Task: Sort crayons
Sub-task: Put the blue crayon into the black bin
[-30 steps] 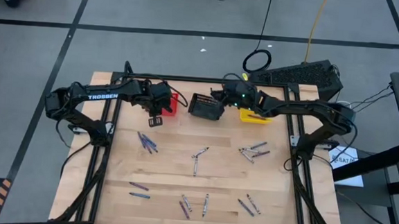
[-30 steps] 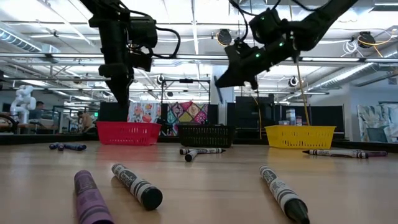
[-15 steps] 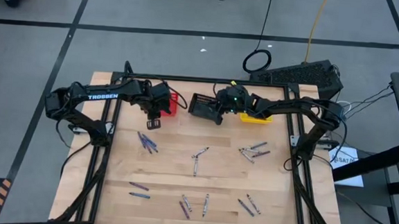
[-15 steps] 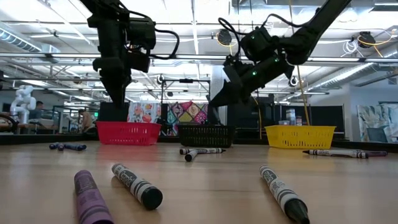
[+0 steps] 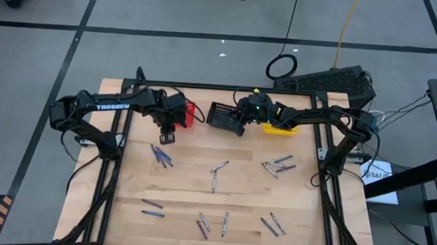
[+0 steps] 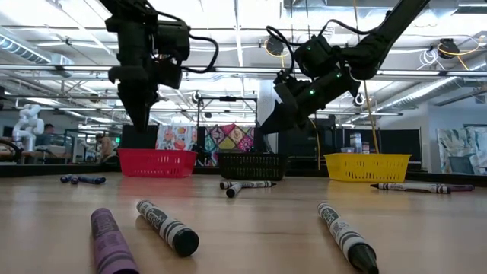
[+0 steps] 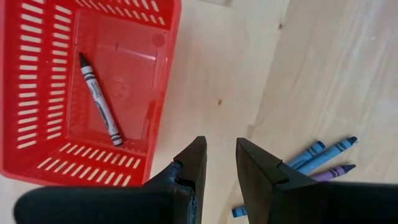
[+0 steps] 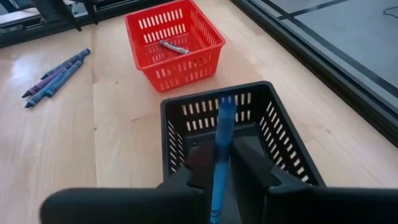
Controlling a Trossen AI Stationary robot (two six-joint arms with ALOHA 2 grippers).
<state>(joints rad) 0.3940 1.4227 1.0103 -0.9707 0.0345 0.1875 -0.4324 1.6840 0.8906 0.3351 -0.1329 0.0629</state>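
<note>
The right pincer (image 8: pixel 219 163) hangs over the black basket (image 8: pixel 286 143), which sits near the top centre of the high view between the red basket (image 5: pixel 191 113) and the yellow basket (image 5: pixel 279 128). A blue crayon (image 8: pixel 221 149) stands between its fingers, tip pointing down into the basket. The fingers sit close on either side of the crayon, but whether they grip it or have just begun to let go I cannot tell; the crayon has not dropped clear of them.

The left pincer (image 7: pixel 219 163) hovers just in front of the red basket, toward the upper left of the high view. Its fingers stand a little apart with nothing between them. One grey crayon (image 7: pixel 99 107) lies inside the red basket. Just below this pincer on the tabletop (image 5: pixel 184 185) lies a small cluster of blue and purple crayons (image 5: pixel 161 156).

The rest of the crayons are scattered loose: a pair in the middle (image 5: pixel 216 172), a bunch at centre right (image 5: pixel 278 166), and several along the lower edge of the high view (image 5: pixel 212 225).

The step in hand looks like the drop of a blue crayon into the black basket. If so, the right pincer needs only to spread its fingers and lift clear, then go for another crayon, likely from the centre-right bunch. The left arm appears poised to descend on the cluster beneath it, which calls for singling out one stick where several lie touching. Most of the sorting is not yet done.
</note>
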